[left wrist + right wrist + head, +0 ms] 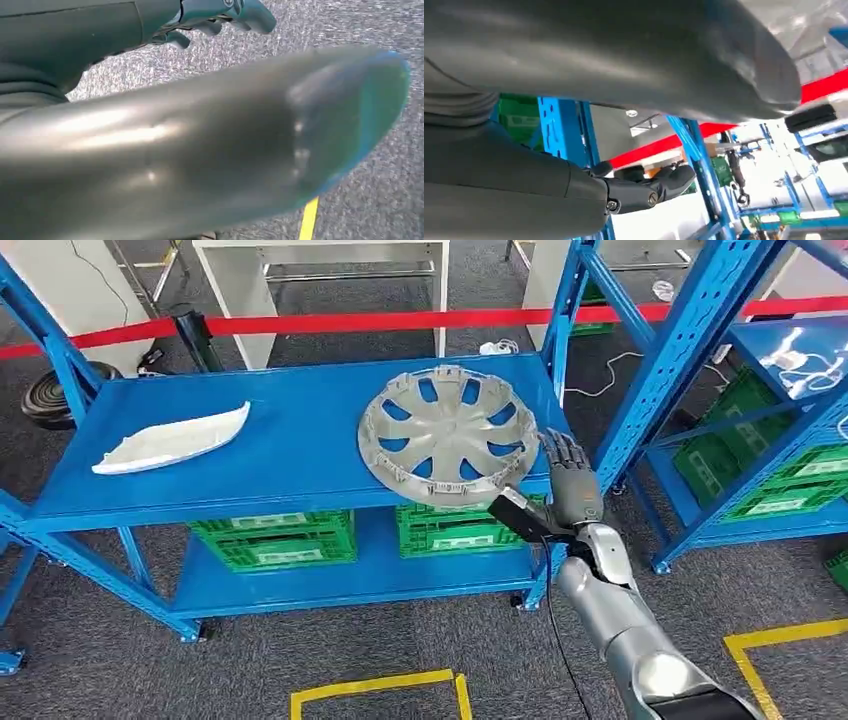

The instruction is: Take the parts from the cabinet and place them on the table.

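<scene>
Right hand (pixel 571 483), fingers spread and holding nothing, nears the hubcap (pixel 447 433) on the shelf (pixel 300 455); next it must grip its rim.

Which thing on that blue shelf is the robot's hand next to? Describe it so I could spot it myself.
Find the blue rack's top shelf. At its right end, beside the right hand, lies the hubcap: a round grey disc with spoke-shaped openings. The other item there, a white curved panel at the left, is long and solid.
</scene>
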